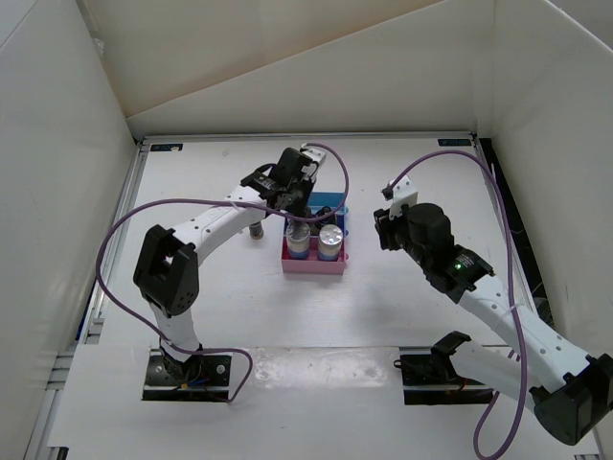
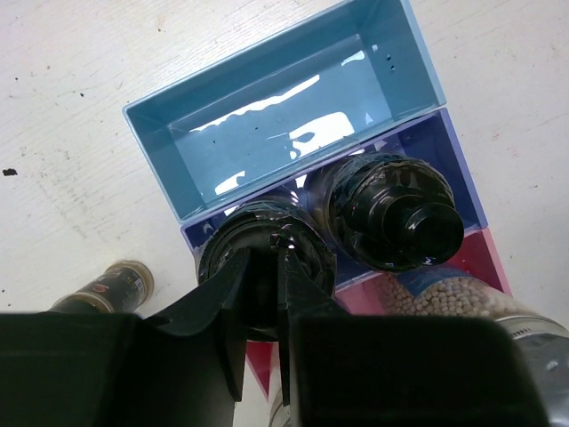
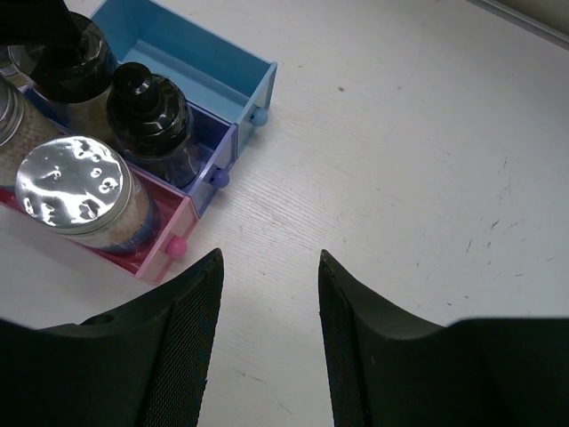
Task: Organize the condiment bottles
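The stepped rack [image 1: 330,266] holds two silver-topped bottles [image 1: 331,240] [image 1: 299,239] in its pink front tier. Two black-capped bottles stand in the dark blue middle tier [image 2: 462,178]. My left gripper [image 2: 264,258] is shut on the top of the left black-capped bottle [image 2: 307,240]; the right one [image 2: 396,209] stands free beside it. The light-blue back tier [image 2: 151,133] holds nothing. Another brownish bottle [image 2: 107,289] sits on the table left of the rack [image 1: 257,231]. My right gripper [image 3: 267,258] is open and empty over the table right of the rack [image 3: 204,218].
White walls enclose the table on the left, back and right. The right arm [image 1: 450,264] stretches from the near right towards the rack. Purple cables loop over both arms. Small knobs [image 3: 178,245] stick out from the rack's right side.
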Available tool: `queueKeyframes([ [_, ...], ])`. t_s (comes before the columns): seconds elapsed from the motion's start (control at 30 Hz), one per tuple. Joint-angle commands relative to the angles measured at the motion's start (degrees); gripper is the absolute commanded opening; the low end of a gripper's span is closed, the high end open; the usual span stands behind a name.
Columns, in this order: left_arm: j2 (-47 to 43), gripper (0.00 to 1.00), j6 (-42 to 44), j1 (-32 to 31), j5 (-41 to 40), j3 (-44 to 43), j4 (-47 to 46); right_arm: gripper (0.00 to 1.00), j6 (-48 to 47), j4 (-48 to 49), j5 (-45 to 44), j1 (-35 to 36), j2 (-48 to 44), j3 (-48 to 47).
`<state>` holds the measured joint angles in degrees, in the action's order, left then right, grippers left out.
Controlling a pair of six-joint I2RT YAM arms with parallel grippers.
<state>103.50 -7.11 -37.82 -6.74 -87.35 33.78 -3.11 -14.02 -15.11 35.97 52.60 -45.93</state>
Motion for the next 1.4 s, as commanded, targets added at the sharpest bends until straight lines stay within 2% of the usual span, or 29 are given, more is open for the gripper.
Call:
queueKeyframes([
  [0.0,-1.5,0.0,-1.0,0.4,0.9,0.5,-3.1,0.5,0.7,1.6,0.7,-0.5,-0.5,0.7],
  [0.43,-1.2,0.0,-2.0,0.3,0.8,2.4,-3.1,0.5,0.8,1.6,0.6,-0.4,-0.7,0.8],
  [0.47,-1.2,0.03,-2.1,0.4,0.9,2.3,-3.1,0.5,0.7,1.5,0.6,-0.3,-0.6,0.8],
  [0.5,-1.2,0.08,-2.1,0.3,0.8,2.2,-2.8,0.5,0.8,1.7,0.4,-0.4,-0.7,0.8],
  [0.53,-1.0,0.21,-2.3,0.4,0.9,1.9,-2.5,0.5,0.8,1.7,0.5,-0.4,-0.8,1.0],
  [0.57,-0.9,0.27,-2.3,0.3,0.9,1.8,-2.3,0.5,0.8,1.6,0.5,-0.4,-0.7,1.0],
  [0.6,-1.2,0.42,-2.3,0.4,0.9,1.8,-2.2,0.5,0.8,1.5,0.5,-0.2,-0.8,1.0],
  [0.67,-1.5,0.55,-2.7,0.5,0.9,1.8,-2.1,0.5,0.7,1.6,0.6,-0.2,-1.0,1.1],
  [0.7,-1.5,0.65,-2.8,0.4,0.9,1.7,-2.2,0.5,0.8,1.5,0.4,-0.2,-1.0,1.0],
  [0.83,-2.7,0.78,-3.2,0.4,0.9,1.7,-2.1,0.5,0.8,1.5,0.6,0.0,-1.2,1.0],
  [1.2,-7.5,0.81,-2.3,0.4,0.2,1.1,-2.6,0.5,0.7,0.9,-1.0,2.0,-1.5,0.4],
  [1.37,-11.7,0.82,0.3,0.6,-3.5,1.3,-1.4,0.5,0.1,0.4,-3.7,4.8,-1.6,-0.6],
])
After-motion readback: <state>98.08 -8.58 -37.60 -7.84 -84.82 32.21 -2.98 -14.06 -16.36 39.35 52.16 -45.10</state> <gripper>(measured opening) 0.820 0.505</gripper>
